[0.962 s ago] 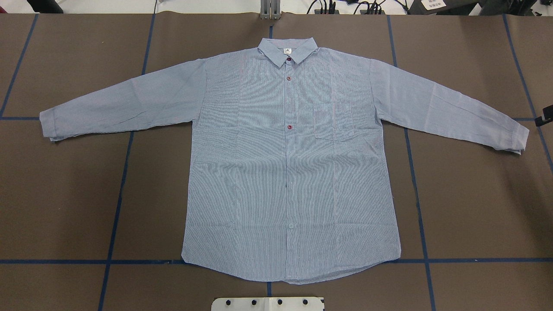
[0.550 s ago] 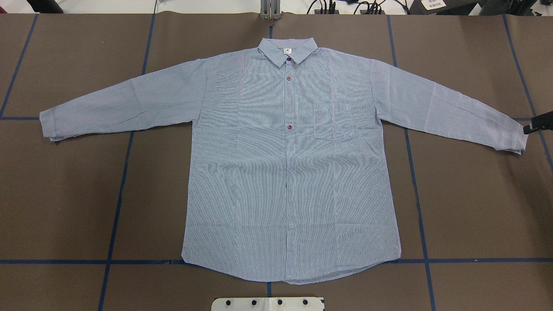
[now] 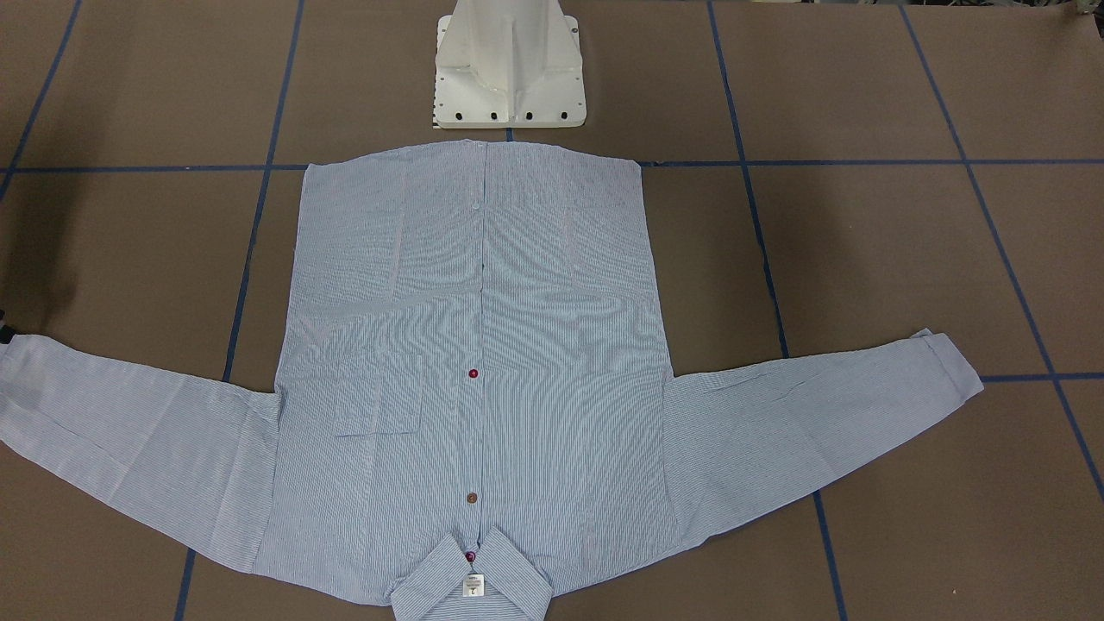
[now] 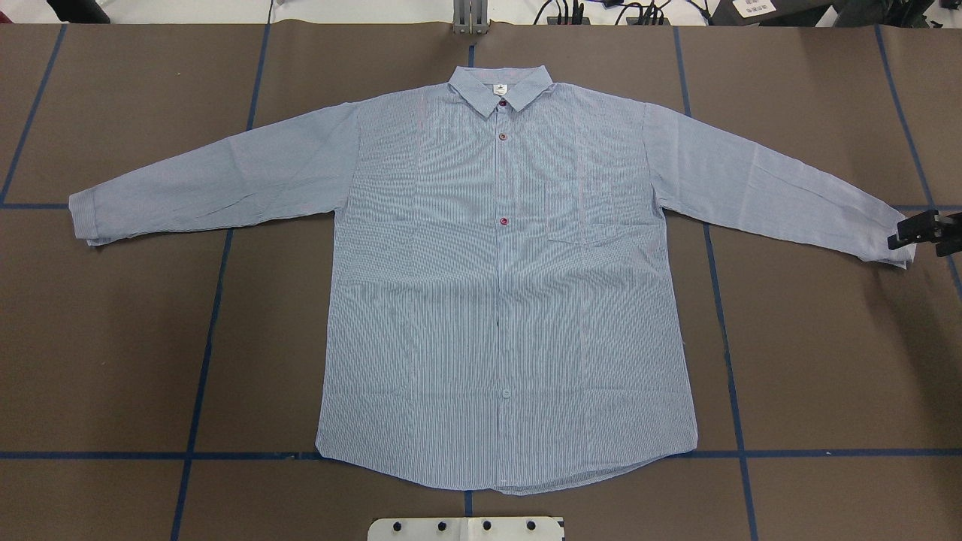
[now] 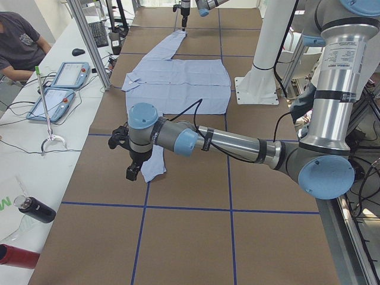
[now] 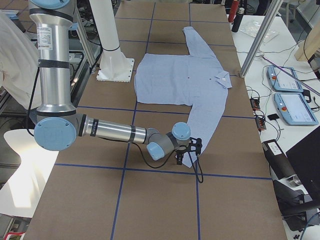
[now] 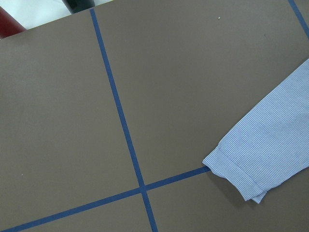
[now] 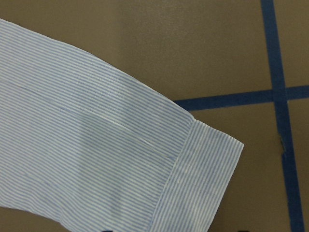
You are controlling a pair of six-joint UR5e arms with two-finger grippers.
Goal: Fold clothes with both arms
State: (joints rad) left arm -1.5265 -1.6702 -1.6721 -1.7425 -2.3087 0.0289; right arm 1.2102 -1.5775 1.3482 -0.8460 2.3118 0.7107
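Shirt [image 4: 503, 300] flat, front up, on table [image 4: 113, 338], hem just beside pedestal base [image 4: 466, 528]. Right pincer [image 4: 898, 239] at cuff [image 8: 207, 183] well right of base; left pincer [image 5: 132, 172] near opposite cuff [image 7: 236, 174]; grip of both: cannot tell.

Brown table [image 4: 113, 338], blue tape grid [image 4: 827, 453]. White pedestal [image 3: 509, 69] at 12 o'clock in front-facing view. Left view: white bench [image 5: 24, 178] along 9 o'clock side; two pendants [image 5: 71, 74] at 10; keyboard [image 5: 99, 34] at 11; seated person [image 5: 21, 47] at 10; black bottle [image 5: 37, 209], red bottle [image 5: 18, 256] at 8.
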